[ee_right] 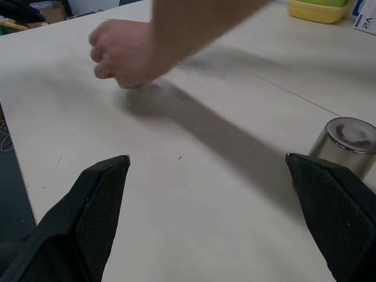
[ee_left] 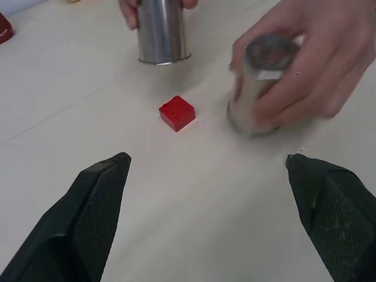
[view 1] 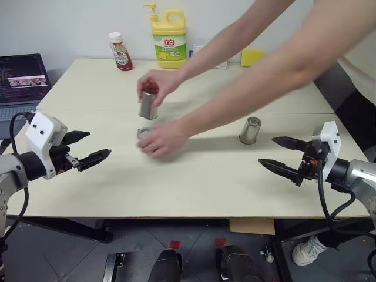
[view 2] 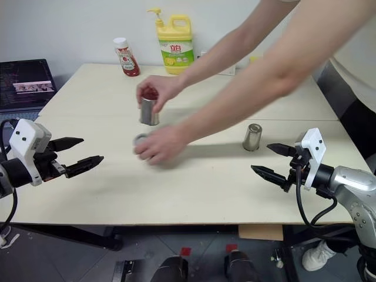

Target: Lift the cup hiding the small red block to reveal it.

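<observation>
Your left gripper (view 1: 88, 148) hovered over the near left of the bench (view 1: 235, 182) with its fingers (view 1: 97, 157) spread wide and nothing between them. Your right gripper (view 1: 282, 154) hovered over the near right in the same condition: fingers (view 1: 277, 168) spread, holding nothing. The two pointed inward toward the bench centre, each well apart from every cup.

Ahead of your left gripper, the small red block (ee_left: 177, 113) lay uncovered on the bench surface. It sat between two cups, near both and touching neither. A person's hand (view 1: 166, 138) gripped the nearer cup (ee_left: 258, 88) from above, at mid-bench. The person's other hand (view 1: 156, 87) held a second cup (view 1: 148, 105) just beyond it, open end downward; you cannot tell from the views whether its rim touched the bench. A third cup (view 1: 250, 130) stood inverted and untouched on the right side, ahead of your right gripper.

Along the far edge stood a ketchup bottle (view 1: 120, 51), a yellow detergent bottle (view 1: 167, 37) and a yellow sponge (view 1: 252, 57). A laptop (view 1: 22, 77) sat off the bench's left end.
</observation>
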You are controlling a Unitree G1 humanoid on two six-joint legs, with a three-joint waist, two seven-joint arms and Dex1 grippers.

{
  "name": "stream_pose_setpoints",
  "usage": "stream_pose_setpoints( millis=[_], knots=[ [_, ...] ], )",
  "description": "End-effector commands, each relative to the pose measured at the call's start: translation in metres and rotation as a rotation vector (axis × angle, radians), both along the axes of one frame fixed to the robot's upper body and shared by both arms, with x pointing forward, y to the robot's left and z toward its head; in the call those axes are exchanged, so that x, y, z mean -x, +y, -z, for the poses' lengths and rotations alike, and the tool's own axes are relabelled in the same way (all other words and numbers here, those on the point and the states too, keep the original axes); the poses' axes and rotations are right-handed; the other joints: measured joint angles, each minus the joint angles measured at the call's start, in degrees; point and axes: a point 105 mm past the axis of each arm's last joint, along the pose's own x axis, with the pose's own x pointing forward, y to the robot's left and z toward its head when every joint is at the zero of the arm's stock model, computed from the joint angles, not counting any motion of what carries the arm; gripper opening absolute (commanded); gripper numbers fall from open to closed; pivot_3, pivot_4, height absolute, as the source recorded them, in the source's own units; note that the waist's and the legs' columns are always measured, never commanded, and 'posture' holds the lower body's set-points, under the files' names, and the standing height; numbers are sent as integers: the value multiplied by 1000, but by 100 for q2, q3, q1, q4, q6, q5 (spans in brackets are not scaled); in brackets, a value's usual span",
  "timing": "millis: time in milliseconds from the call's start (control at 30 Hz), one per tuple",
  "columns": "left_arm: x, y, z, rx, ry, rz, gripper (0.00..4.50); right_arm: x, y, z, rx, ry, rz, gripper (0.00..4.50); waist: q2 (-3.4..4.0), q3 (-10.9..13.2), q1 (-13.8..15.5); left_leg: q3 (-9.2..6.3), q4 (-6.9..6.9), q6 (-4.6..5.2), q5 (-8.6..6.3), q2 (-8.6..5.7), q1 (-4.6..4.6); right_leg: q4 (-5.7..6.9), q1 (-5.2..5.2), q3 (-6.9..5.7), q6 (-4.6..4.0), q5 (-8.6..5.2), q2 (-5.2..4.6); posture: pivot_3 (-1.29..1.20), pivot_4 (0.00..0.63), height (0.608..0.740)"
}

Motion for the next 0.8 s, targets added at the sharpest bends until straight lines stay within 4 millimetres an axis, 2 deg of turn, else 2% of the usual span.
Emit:
stream_pose_setpoints(
  millis=[33,800],
  knots=[
    [-1,1,-12,-26,-40,2,4470,2,4,-8,3,-43,-18,4500,0,0,0,0,0,0,0,0,0,0,0,0,0,0,0,0,150,740],
    [-2,-2,-10,-23,-35,12,4470,1,7,-9,-7,-51,-18,4500,0,0,0,0,0,0,0,0,0,0,0,0,0,0,0,0,150,740]
  ],
)
